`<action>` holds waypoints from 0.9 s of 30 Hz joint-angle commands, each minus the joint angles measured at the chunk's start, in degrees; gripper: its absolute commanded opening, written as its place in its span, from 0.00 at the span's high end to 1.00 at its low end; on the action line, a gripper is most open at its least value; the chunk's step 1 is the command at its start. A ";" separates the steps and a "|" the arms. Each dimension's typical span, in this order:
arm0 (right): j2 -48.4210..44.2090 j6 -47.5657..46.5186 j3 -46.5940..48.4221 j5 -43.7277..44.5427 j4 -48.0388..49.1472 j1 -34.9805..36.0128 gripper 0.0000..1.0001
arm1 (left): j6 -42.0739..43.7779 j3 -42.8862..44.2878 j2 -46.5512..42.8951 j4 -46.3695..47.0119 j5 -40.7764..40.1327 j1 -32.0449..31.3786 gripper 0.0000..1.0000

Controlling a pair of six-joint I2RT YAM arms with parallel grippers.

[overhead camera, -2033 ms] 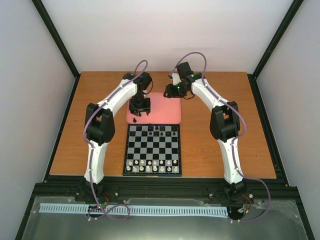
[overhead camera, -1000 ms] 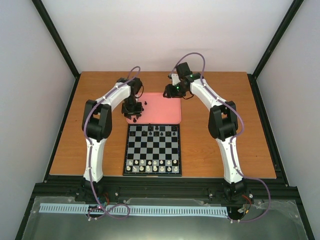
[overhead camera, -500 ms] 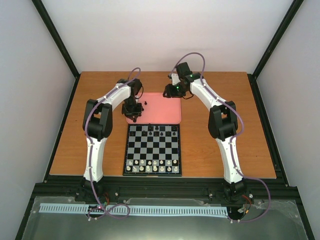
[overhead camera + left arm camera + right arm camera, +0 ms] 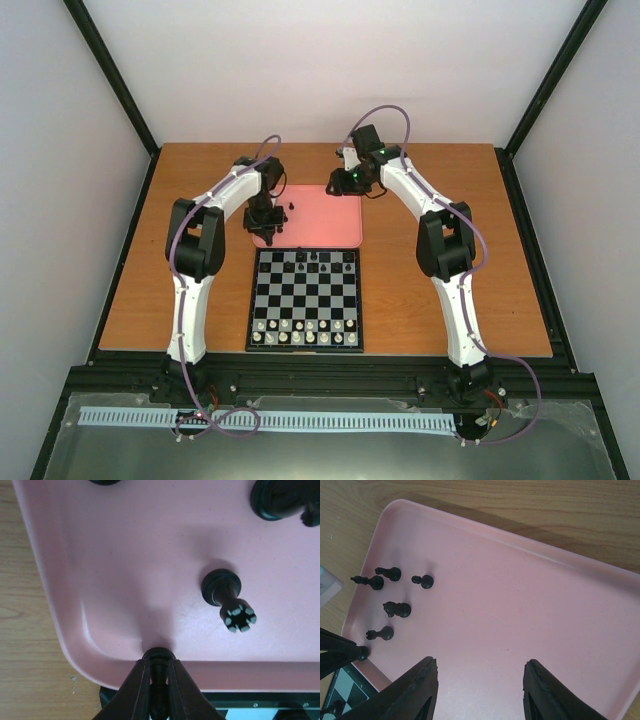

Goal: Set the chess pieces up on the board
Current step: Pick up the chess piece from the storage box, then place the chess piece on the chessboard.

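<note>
The left claw (image 4: 159,667) is pinched together on one tiny black chess piece (image 4: 159,655) at the near-left corner of the pink tray (image 4: 125,555), its fingers (image 4: 142,685) tight against the piece's sides. A crowned black piece (image 4: 227,592) sits on the tray near it, not touching.

The tray lies in the middle of the wooden worktop (image 4: 430,280), toward the far edge. The board (image 4: 305,298) sits just beside it on the side of the near edge.

Five loose black pieces (image 4: 397,610) are clustered in the part of the tray closest to the worktop's left edge, each apart from the others. The rest of the tray is bare pink.

The right claw (image 4: 480,690) hangs over the tray's far edge with its jaws apart and nothing between them.

On the board, white figures (image 4: 305,332) fill the rows nearest the worktop's near edge. A few black figures (image 4: 313,258) stand in the rows nearest the tray.
</note>
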 commanded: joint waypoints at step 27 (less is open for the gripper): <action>0.66 -0.35 1.41 1.32 -0.16 -0.33 0.53 | -4.90 0.63 -10.06 -3.56 6.58 -6.81 0.98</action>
